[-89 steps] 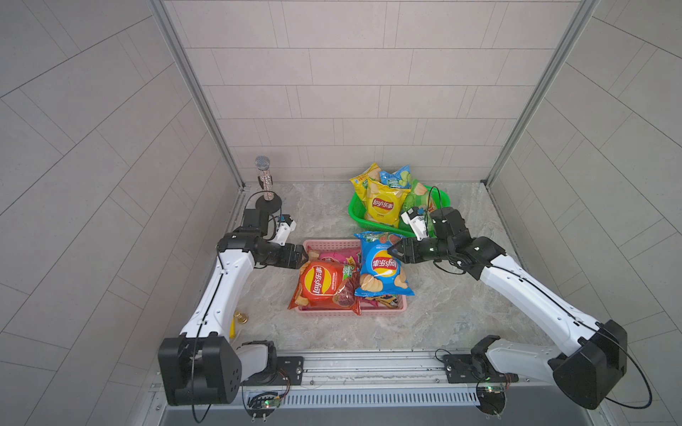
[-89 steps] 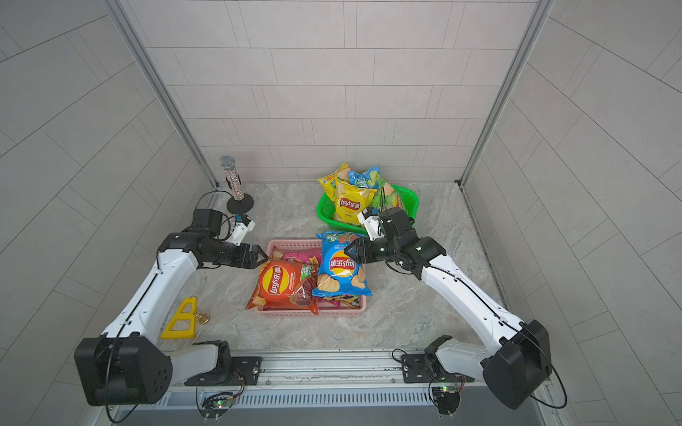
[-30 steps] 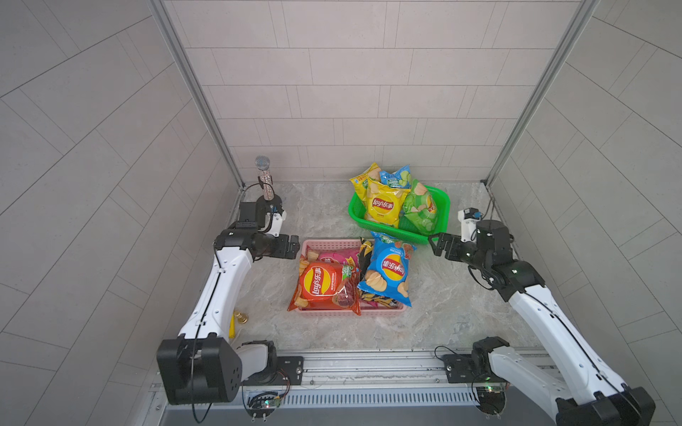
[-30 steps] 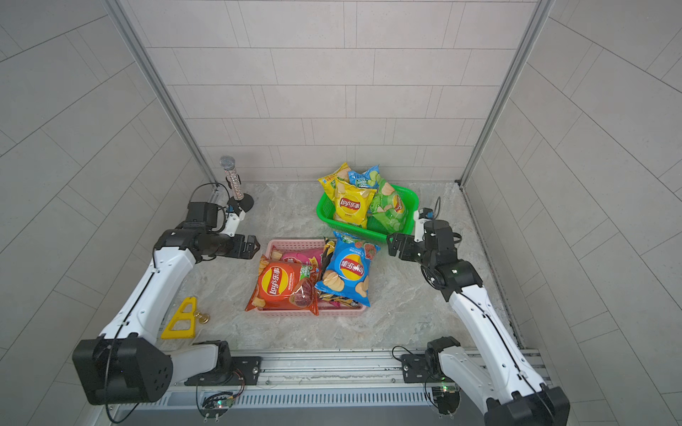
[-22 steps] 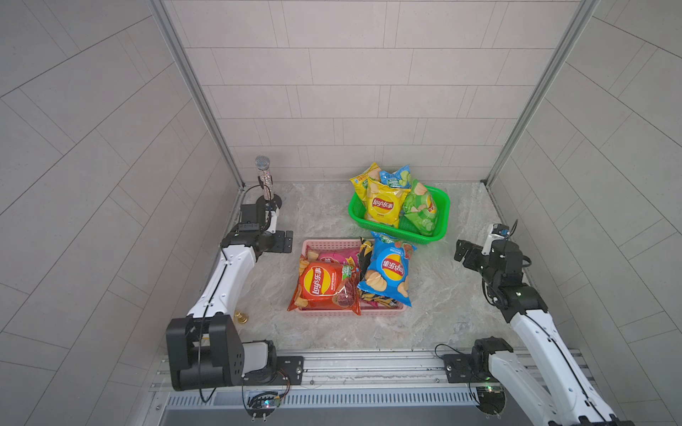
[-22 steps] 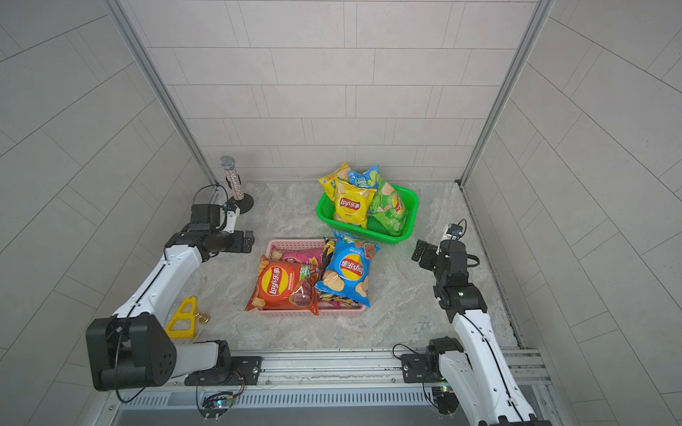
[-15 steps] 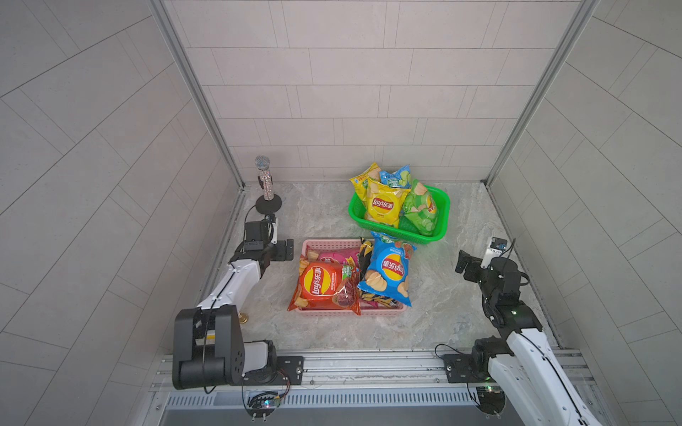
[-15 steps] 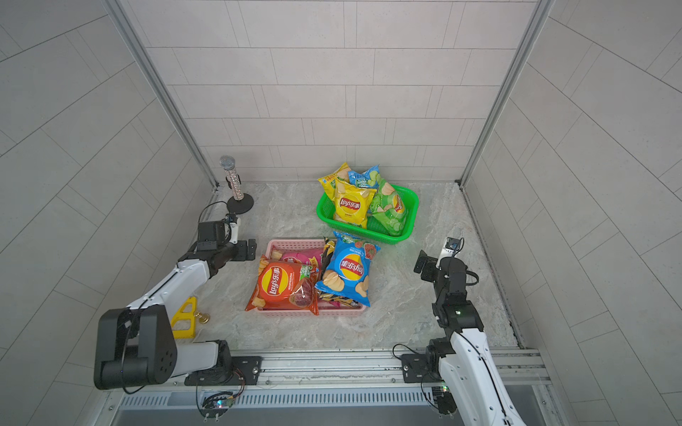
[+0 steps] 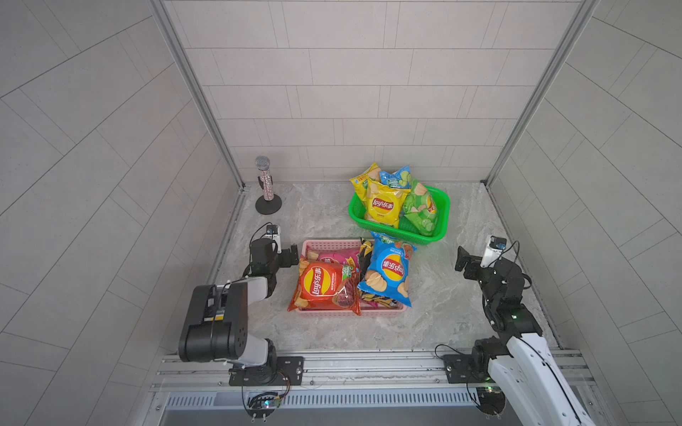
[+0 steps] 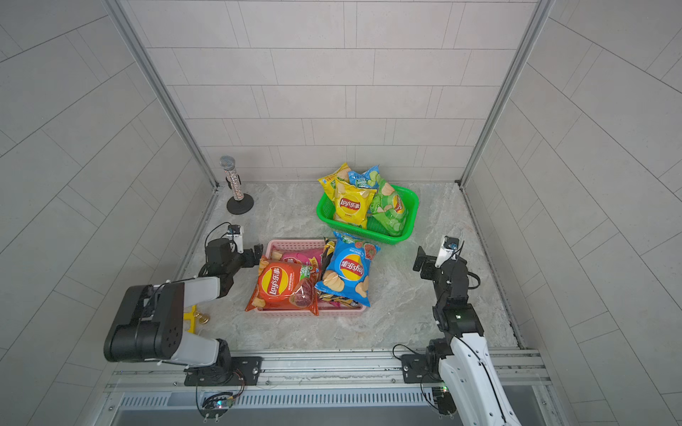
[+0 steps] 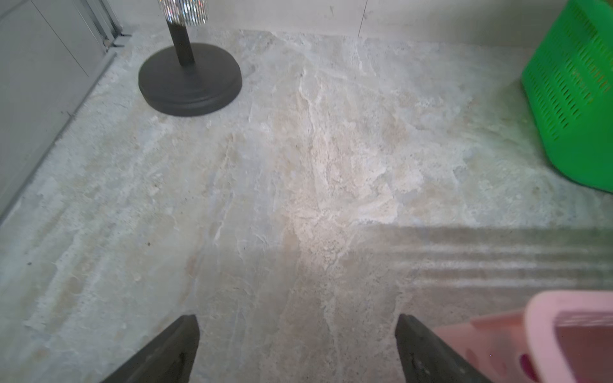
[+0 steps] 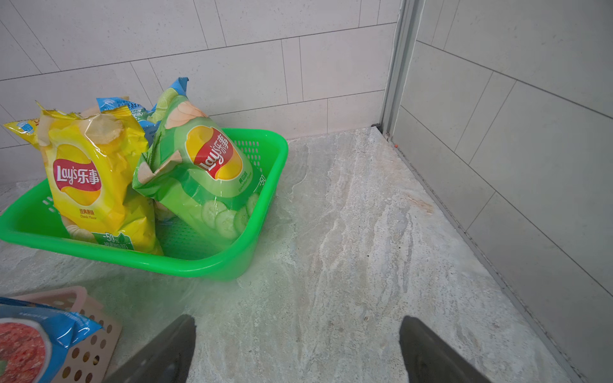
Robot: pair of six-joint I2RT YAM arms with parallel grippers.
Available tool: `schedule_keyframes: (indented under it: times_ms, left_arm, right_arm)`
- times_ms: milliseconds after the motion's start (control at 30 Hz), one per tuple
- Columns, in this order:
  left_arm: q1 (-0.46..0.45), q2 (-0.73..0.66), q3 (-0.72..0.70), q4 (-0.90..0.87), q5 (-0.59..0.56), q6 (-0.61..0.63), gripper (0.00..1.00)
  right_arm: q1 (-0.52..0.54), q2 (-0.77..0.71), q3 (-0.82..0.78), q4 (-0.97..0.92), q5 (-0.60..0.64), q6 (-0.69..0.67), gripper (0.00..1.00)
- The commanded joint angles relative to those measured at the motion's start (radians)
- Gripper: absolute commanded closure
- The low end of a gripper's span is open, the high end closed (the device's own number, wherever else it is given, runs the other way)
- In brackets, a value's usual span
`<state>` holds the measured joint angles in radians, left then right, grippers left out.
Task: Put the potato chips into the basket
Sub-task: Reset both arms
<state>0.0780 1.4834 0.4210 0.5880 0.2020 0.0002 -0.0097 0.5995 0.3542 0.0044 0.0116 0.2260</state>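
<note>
The right arm (image 9: 502, 291) no longer reaches over the pink basket (image 9: 324, 243). It is folded back to the right side of the surface, its jaws wide apart and empty, well apart from the blue chip bag (image 9: 389, 273) they were at. That bag now lies free on the basket's right part, turned slightly askew. The left arm (image 9: 254, 287), earlier stretched along the left side, is folded compactly over its base at the near left.

Potato chips (image 10: 282, 286): bagged, in the two baskets before me.
The pink basket (image 9: 324, 243) holds an orange-red bag (image 9: 324, 286) lying flat, logo up, a blue bag (image 9: 389, 271) overlapping its far rim, and a magenta bag (image 9: 337, 255) partly underneath. The green basket (image 9: 444, 206) holds a yellow bag (image 9: 383, 204) and a green bag (image 9: 420, 208), propped upright.
</note>
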Motion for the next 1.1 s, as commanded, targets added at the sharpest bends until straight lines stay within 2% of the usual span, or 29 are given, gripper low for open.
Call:
schedule_keyframes:
  times_ms: [0, 200, 500, 667, 767, 867, 933, 967, 1033, 1067]
  left_arm:
    - [-0.001, -0.002, 0.005, 0.154, 0.000, -0.006, 0.00]
    - [-0.051, 0.027, 0.085, 0.028, -0.121, 0.009, 0.00]
    - [-0.057, 0.023, 0.082, 0.031, -0.125, 0.009, 0.00]
    - [-0.056, 0.023, 0.082, 0.032, -0.126, 0.009, 0.00]
    - [-0.056, 0.023, 0.082, 0.030, -0.125, 0.009, 0.00]
    - [-0.055, 0.023, 0.082, 0.031, -0.125, 0.009, 0.00]
    - [-0.056, 0.023, 0.082, 0.031, -0.126, 0.009, 0.00]
    - [-0.055, 0.023, 0.082, 0.030, -0.126, 0.009, 0.00]
    - [-0.056, 0.023, 0.082, 0.031, -0.127, 0.008, 0.00]
    - [-0.056, 0.023, 0.082, 0.031, -0.126, 0.009, 0.00]
  right_arm:
    - [-0.015, 0.089, -0.025, 0.124, -0.027, -0.023, 0.00]
    - [-0.041, 0.339, -0.108, 0.470, -0.032, -0.050, 0.00]
    - [-0.100, 0.700, -0.083, 0.835, -0.063, -0.077, 0.00]
    - [-0.120, 0.810, -0.032, 0.871, -0.098, -0.052, 0.00]
    - [-0.120, 0.907, -0.055, 1.036, -0.152, -0.055, 0.00]
    - [-0.101, 0.906, -0.050, 0.989, -0.142, -0.092, 0.00]
    - [-0.099, 0.987, -0.067, 1.135, -0.139, -0.078, 0.00]
    - [-0.101, 0.992, -0.076, 1.148, -0.144, -0.075, 0.00]
    - [-0.101, 0.934, -0.058, 1.024, -0.125, -0.082, 0.00]
    - [-0.098, 0.935, -0.054, 1.023, -0.120, -0.085, 0.00]
